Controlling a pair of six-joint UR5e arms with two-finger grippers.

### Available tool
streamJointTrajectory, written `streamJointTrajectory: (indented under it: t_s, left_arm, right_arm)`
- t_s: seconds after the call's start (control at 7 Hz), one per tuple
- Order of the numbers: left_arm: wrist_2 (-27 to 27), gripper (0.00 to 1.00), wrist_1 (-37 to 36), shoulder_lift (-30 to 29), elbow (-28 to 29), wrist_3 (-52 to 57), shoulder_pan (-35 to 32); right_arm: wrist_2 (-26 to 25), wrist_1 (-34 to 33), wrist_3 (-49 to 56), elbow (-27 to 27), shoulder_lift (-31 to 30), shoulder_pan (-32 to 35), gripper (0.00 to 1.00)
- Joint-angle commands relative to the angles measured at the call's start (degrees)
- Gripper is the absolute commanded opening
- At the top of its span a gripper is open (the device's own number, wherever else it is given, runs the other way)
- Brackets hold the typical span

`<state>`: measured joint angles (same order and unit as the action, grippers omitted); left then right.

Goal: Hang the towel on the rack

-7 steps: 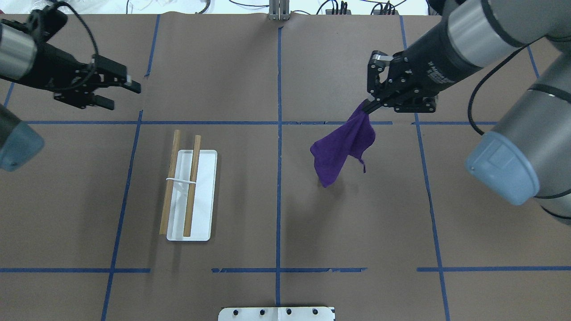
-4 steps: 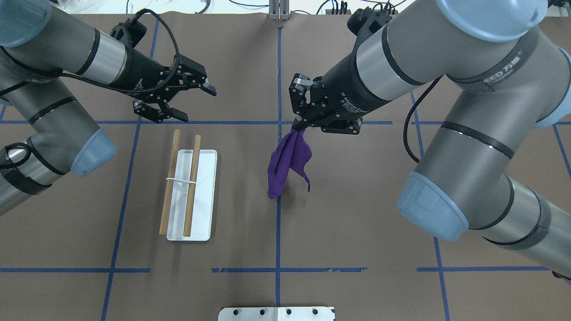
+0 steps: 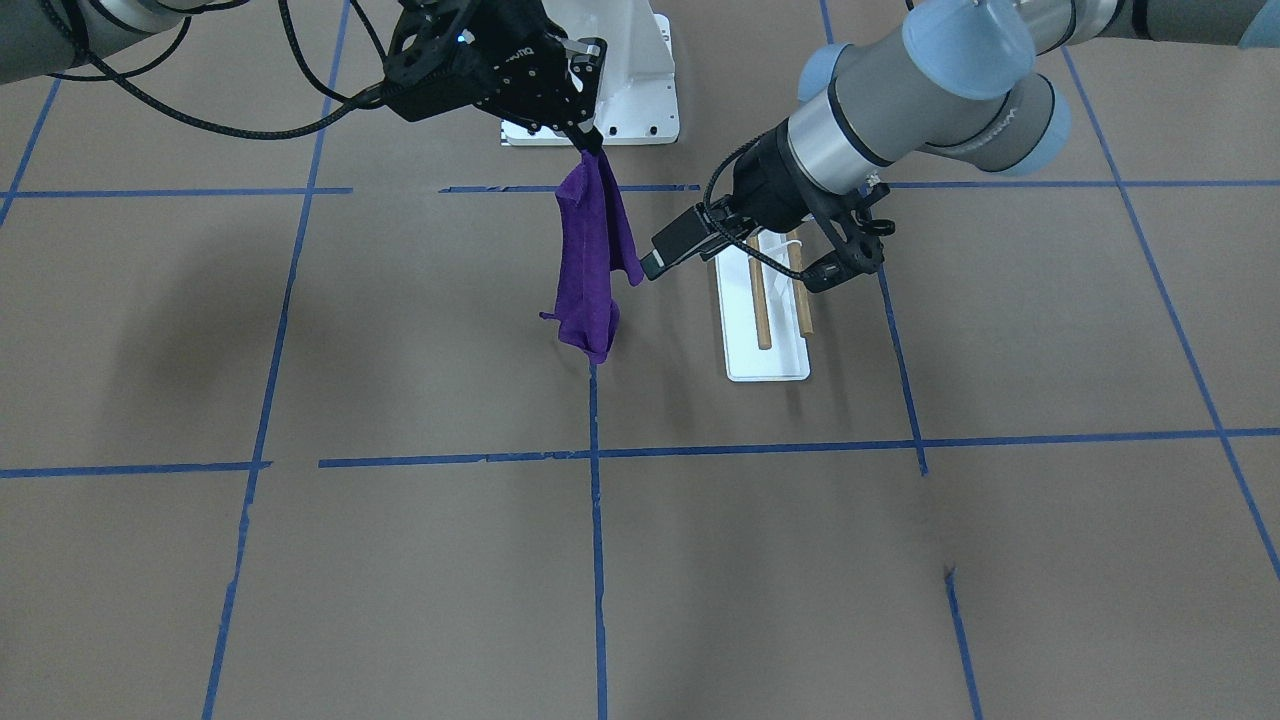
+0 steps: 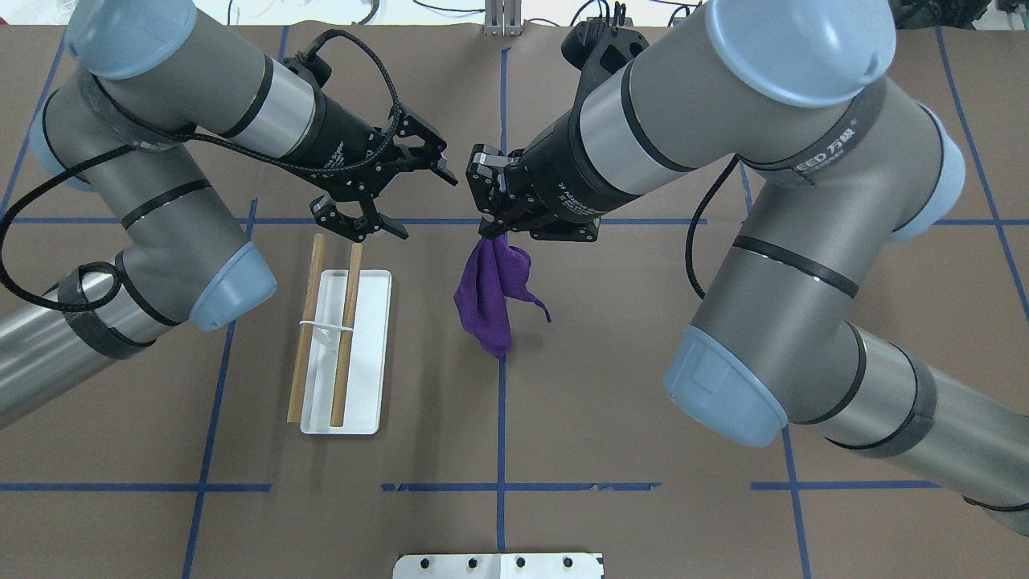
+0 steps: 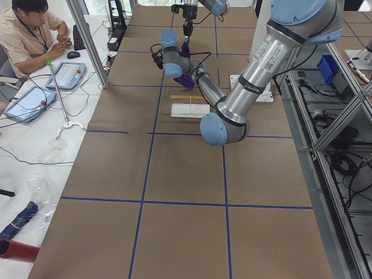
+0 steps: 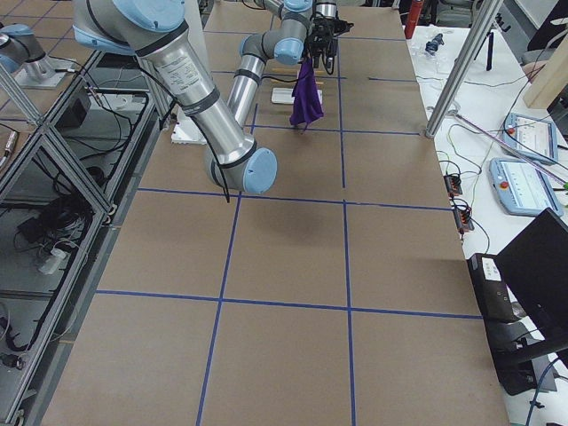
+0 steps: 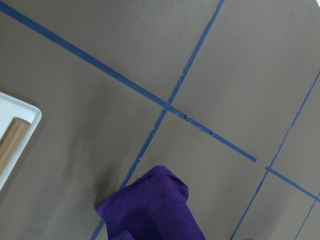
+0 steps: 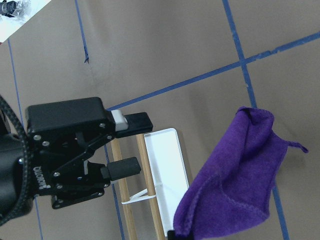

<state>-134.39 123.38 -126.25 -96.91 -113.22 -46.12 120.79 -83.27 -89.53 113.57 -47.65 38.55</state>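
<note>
Purple towel hangs in mid-air near the middle of the table, bunched into a narrow fold, not on the rack. Its top corner is pinched between the closed fingers of the right gripper, which points down over the centre tape line. From there the cloth drops straight, with one thin corner sticking out on the robot's right side. Its lower tip sits over the same blue line (whether it brushes the table or hangs just clear, I cannot tell).

The left gripper is held just beside the towel's upper part, on the rack side, fingers spread wide and holding nothing. It does not touch the cloth. The right wrist view shows its two black fingers well apart, one with a light pad near the tip, and the rack's far end below them.

The rack lies well to the robot's left of the towel: a white base with two wooden rods running lengthwise, one over the base and one along its outer edge. Both rods are bare.
</note>
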Motion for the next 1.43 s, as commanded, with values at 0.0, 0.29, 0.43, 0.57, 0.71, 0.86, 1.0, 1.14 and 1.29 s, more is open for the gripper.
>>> streamJointTrajectory:
  t_s: [0.0,0.29,0.43,0.57,0.71,0.86,1.0,1.14,1.29]
  left_arm:
    - [-0.34,0.82,-0.34,-1.01,-0.29,-2.0,1.64]
    - [-0.43,0.66,-0.34,-1.8,-0.64,-4.37,2.09]
    - [-0.34,0.59,-0.51,-1.63,-1.78,-4.55,2.52]
    - [-0.17,0.49,-0.6,-1.54,-2.05,-4.73,3.31]
    - [-0.17,0.27,-0.6,-1.37,-2.66,-5.25,3.32]
    - [-0.25,0.0,-0.6,-1.28,-2.75,-5.25,3.32]
    - [-0.25,0.0,-0.6,-1.19,-3.36,-5.25,3.32]
    - [-0.25,0.0,-0.6,-1.02,-3.81,-5.25,3.32]
    - [-0.25,0.0,-0.6,-0.93,-3.9,-5.25,3.32]
  right_arm:
    - [-0.12,-0.05,8.89,-0.98,1.32,-0.14,0.0]
    - [-0.03,-0.05,11.57,-2.12,2.55,-0.05,0.0]
    - [-0.12,-0.05,12.27,-2.56,2.73,-0.05,0.0]
    - [-0.12,-0.05,12.28,-2.74,2.91,-0.05,0.0]
    - [-0.12,-0.05,12.28,-2.83,2.82,-0.14,0.0]
    - [-0.12,-0.05,12.28,-2.83,2.91,-0.05,0.0]
    - [-0.12,0.04,12.28,-2.92,2.65,-0.05,0.0]
    - [-0.12,-0.05,12.28,-2.92,2.47,-0.05,0.0]
    - [-0.12,-0.05,12.1,-3.0,2.21,-0.14,0.73]
